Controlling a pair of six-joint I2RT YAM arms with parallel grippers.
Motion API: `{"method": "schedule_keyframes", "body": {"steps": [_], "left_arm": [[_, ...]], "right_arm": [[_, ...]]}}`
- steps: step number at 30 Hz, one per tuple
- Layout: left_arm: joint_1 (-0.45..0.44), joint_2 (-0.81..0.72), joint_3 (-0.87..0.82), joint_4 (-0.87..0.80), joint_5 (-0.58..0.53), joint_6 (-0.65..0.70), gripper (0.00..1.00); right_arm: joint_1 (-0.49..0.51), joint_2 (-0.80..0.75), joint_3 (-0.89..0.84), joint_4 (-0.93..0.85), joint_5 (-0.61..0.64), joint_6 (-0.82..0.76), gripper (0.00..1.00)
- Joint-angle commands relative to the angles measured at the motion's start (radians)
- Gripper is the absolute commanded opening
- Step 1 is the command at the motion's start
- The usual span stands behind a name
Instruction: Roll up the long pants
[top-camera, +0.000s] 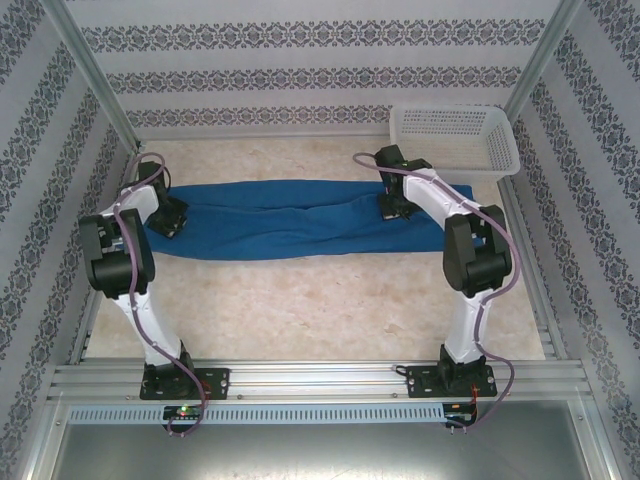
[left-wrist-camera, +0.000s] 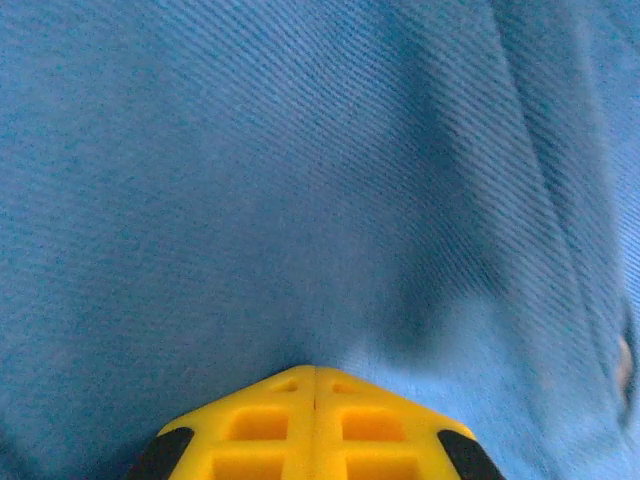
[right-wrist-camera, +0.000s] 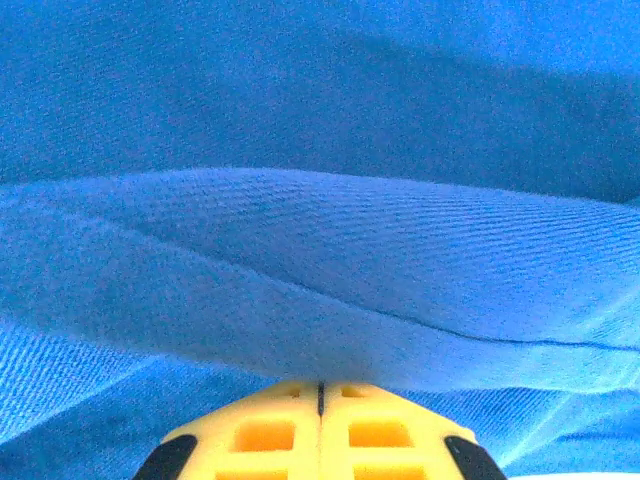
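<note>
The pants (top-camera: 290, 225) lie flat and stretched sideways across the far half of the table (top-camera: 330, 300), one long blue band with a crease along its middle; their right end runs along in front of the basket (top-camera: 500, 150), a white perforated one in the far right corner. The cloth is plain, a fine diagonal twill in the wrist views, with no print or lettering to read.

The left gripper (top-camera: 170, 220) points down onto the left end of the pants; in the left wrist view its yellow fingers (left-wrist-camera: 260, 425) are closed flush, a hairline seam between them, tips against the cloth, which puckers with a shadow just to the right; no blue shows between the fingers. The right gripper (top-camera: 393, 207) comes down on the pants toward their right end; in the right wrist view its fingers (right-wrist-camera: 265, 435) are likewise pressed together, and a rounded fold of cloth (right-wrist-camera: 320, 240) rises just beyond the tips.

The table is pale beige and mottled like stone; walls (top-camera: 320, 75) with bands of dark floral pattern on white close it in on three sides; grooved aluminium rails (top-camera: 320, 375) run along the near edge, carrying both arm bases; small lights glow by the left base.
</note>
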Motion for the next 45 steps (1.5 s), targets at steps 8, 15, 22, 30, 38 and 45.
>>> {"method": "schedule_keyframes", "body": {"steps": [8,15,22,30,38,45], "left_arm": [[-0.008,0.126,0.234,-0.086,-0.040,0.019,0.00],[-0.008,0.243,0.538,-0.238,-0.036,0.049,0.00],[-0.010,0.098,0.362,-0.142,0.039,0.033,0.09],[-0.010,-0.035,0.214,-0.086,0.111,0.072,1.00],[-0.010,-0.035,0.163,-0.050,0.117,0.089,1.00],[0.005,0.060,0.229,-0.052,0.032,0.112,1.00]], "right_arm": [[-0.079,0.086,0.145,-0.036,0.124,-0.051,0.00],[-0.120,0.104,0.302,-0.147,0.129,-0.034,0.00],[-0.101,-0.039,0.052,-0.106,0.125,0.026,0.81],[-0.141,-0.052,-0.073,-0.066,0.281,-0.043,0.89],[-0.140,0.034,0.013,-0.036,0.416,-0.124,0.86],[-0.139,0.100,0.095,-0.086,0.409,-0.107,0.84]]}}
